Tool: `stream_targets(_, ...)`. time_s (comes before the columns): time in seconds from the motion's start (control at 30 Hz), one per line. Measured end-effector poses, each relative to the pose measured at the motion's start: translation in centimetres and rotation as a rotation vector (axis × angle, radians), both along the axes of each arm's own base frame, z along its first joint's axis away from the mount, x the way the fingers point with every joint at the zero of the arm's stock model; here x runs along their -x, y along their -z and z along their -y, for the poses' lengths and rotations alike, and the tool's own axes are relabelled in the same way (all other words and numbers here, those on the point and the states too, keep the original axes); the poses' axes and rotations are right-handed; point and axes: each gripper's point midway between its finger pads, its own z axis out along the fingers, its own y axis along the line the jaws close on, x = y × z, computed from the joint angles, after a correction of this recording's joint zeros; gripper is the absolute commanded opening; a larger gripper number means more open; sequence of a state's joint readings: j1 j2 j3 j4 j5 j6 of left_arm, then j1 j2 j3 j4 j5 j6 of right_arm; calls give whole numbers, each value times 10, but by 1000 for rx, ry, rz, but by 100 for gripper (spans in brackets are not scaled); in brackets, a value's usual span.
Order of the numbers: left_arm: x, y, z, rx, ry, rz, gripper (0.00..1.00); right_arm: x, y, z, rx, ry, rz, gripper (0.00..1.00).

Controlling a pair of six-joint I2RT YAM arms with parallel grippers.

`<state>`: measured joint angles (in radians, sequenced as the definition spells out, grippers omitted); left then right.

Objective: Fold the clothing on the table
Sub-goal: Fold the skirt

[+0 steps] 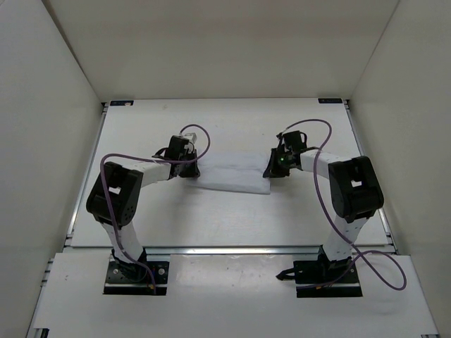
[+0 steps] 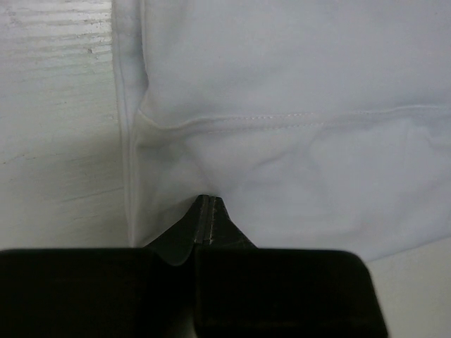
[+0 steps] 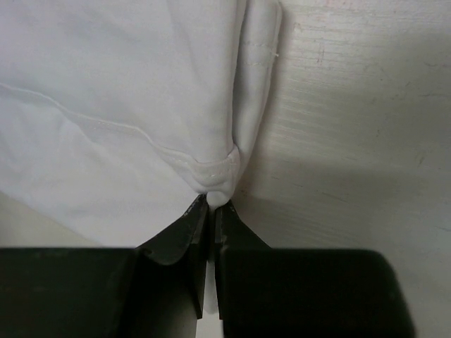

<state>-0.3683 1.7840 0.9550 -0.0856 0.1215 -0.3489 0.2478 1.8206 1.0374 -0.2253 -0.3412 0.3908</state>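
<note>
The clothing (image 1: 232,172) lies on the white table (image 1: 232,218), enclosed by walls (image 1: 42,105).

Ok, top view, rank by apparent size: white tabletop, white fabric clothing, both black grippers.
1. Flat white table
2. Thin white fabric clothing
3. Black left gripper and black right gripper, which look alike

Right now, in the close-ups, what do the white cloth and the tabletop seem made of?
The clothing looks like thin, matte fabric, perhaps cotton: stitched hems and soft wrinkles show. The table seems a hard, matte white board, painted or laminated; faint scuffed streaks mark it.
</note>
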Motion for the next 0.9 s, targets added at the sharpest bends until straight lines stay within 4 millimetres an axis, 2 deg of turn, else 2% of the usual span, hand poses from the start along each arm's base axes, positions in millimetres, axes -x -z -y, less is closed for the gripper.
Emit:
stream_targets(0.2, -12, 0, 13, 12, 0, -27, 0, -1, -2, 11, 34, 4, -11, 0)
stream_targets(0.37, -19, 1, 47, 44, 23, -39, 0, -7, -11, 33, 109, 22, -22, 0)
stream_targets(0.5, -9, 1, 79, 77, 62, -44, 0, -26, -37, 41, 148, 32, 27, 0)
stream_targets(0.7, 16, 0, 130, 177, 136, -73, 0, -46, -88, 26, 117, 15, 143, 0)
stream_targets(0.8, 24, 0, 147, 227, 161, -92, 0, -44, -101, 6, 77, -16, 172, 0)
stream_targets(0.9, 27, -1, 161, 269, 177, -112, 0, -35, -105, -19, 41, -63, 171, 0)
